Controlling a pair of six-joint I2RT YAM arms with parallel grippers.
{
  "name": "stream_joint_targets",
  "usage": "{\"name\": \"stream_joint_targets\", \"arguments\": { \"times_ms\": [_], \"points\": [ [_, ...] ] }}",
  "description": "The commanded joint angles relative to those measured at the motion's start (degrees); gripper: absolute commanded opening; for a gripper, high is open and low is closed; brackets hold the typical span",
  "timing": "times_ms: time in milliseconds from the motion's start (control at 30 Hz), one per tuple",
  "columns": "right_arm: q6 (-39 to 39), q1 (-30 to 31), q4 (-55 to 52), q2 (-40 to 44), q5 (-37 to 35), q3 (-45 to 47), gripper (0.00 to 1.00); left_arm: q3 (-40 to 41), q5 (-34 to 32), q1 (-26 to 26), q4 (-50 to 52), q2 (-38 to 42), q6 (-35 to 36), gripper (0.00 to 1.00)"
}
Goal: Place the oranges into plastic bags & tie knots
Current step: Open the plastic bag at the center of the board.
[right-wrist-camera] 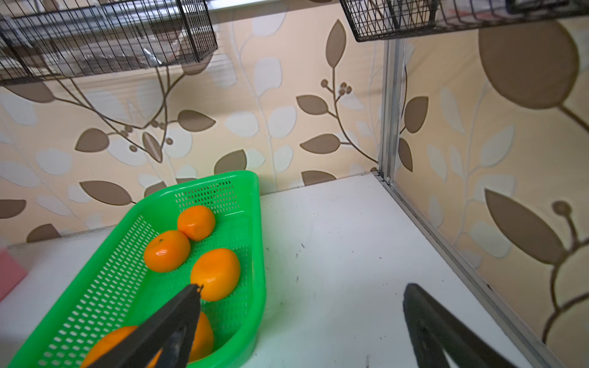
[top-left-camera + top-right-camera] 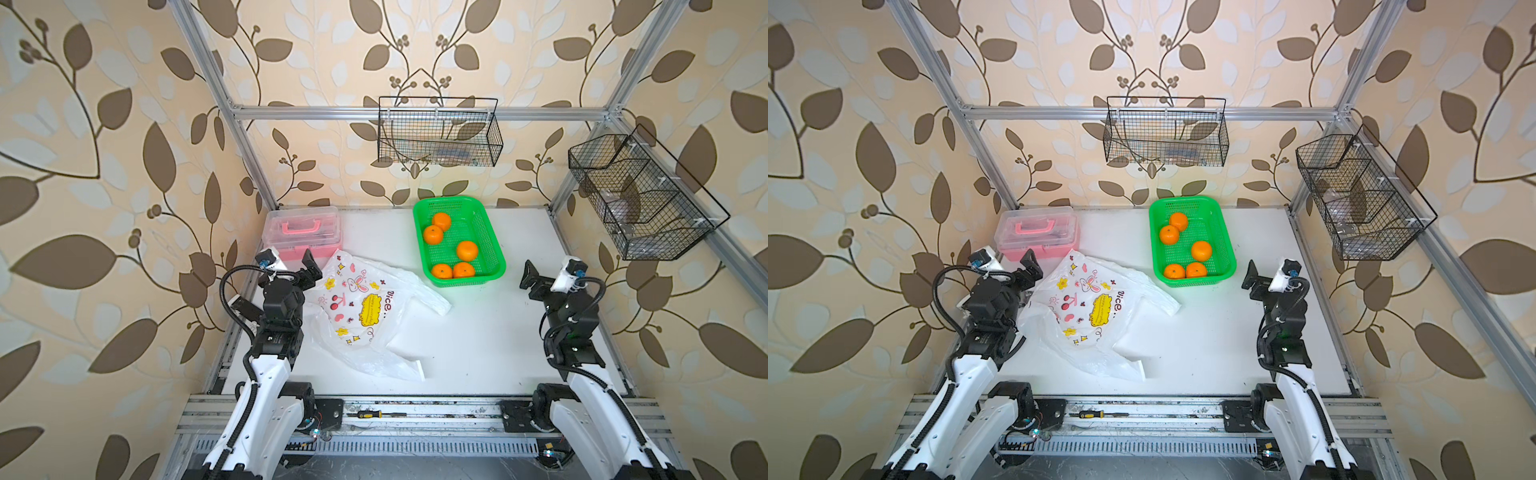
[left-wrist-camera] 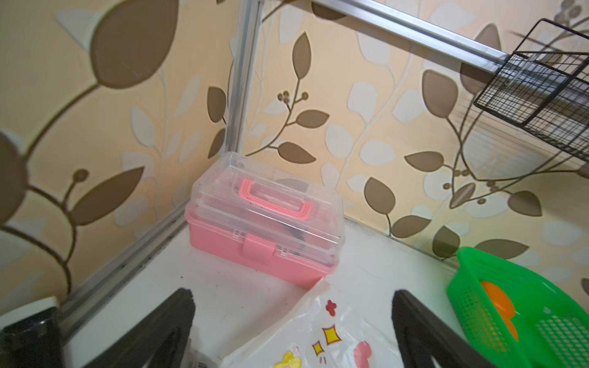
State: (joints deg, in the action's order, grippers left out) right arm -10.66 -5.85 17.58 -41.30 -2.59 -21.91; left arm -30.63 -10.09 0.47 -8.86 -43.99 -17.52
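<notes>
Several oranges (image 2: 467,250) (image 2: 1201,250) (image 1: 215,274) lie in a green mesh basket (image 2: 496,245) (image 1: 258,255) at the back of the table. The plastic bag (image 2: 361,307) (image 2: 1092,307) (image 3: 318,337), translucent white with cartoon prints and a yellow patch, lies crumpled flat on the table's left half. My left gripper (image 2: 305,266) (image 3: 291,293) hovers open over the bag's far left corner, holding nothing. My right gripper (image 2: 532,276) (image 1: 302,286) is open and empty just right of the basket; one finger crosses in front of the near oranges in the right wrist view.
A pink toolbox with a clear lid (image 2: 303,232) (image 3: 264,223) stands in the back left corner, just beyond the bag. Black wire baskets hang on the back wall (image 2: 440,133) and the right wall (image 2: 640,195). A screwdriver (image 2: 374,414) lies on the front rail.
</notes>
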Motion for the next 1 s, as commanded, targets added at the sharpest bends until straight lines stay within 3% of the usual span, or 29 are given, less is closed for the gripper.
{"name": "stream_joint_targets", "arguments": {
  "times_ms": [0,67,133,300,500,700,833,967],
  "points": [
    [-3.18,-0.48,-22.74,-2.76,9.14,-8.16,1.00,-9.16,15.00,0.15,16.87,-5.46,-7.65,0.99],
    [-3.87,-0.50,-26.23,-4.55,11.98,-10.70,1.00,-13.44,22.30,-0.92,22.80,-9.78,-8.05,0.99],
    [-4.01,-0.57,-28.19,-6.09,14.10,-12.12,1.00,-16.56,23.56,-5.01,28.64,-13.16,-7.25,0.98],
    [-3.21,-0.66,-31.35,-10.86,15.99,-14.37,1.00,-20.32,15.58,-23.09,39.15,-21.31,-4.48,0.94],
    [-2.68,-0.66,-31.08,-12.69,15.58,-13.73,1.00,-21.40,10.77,-36.22,39.51,-33.19,-6.18,0.88],
    [-2.62,-0.75,-30.80,-11.29,14.69,-13.22,1.00,-27.59,2.70,-40.44,44.56,-46.09,-6.65,0.81],
    [-2.26,-0.75,-31.36,-10.73,14.31,-13.01,1.00,-28.53,0.85,-40.81,45.51,-49.60,-6.87,0.78],
    [-2.21,-0.75,-31.40,-10.39,14.55,-12.80,1.00,-29.08,1.08,-40.81,44.79,-51.98,-6.80,0.67]
  ]
}}
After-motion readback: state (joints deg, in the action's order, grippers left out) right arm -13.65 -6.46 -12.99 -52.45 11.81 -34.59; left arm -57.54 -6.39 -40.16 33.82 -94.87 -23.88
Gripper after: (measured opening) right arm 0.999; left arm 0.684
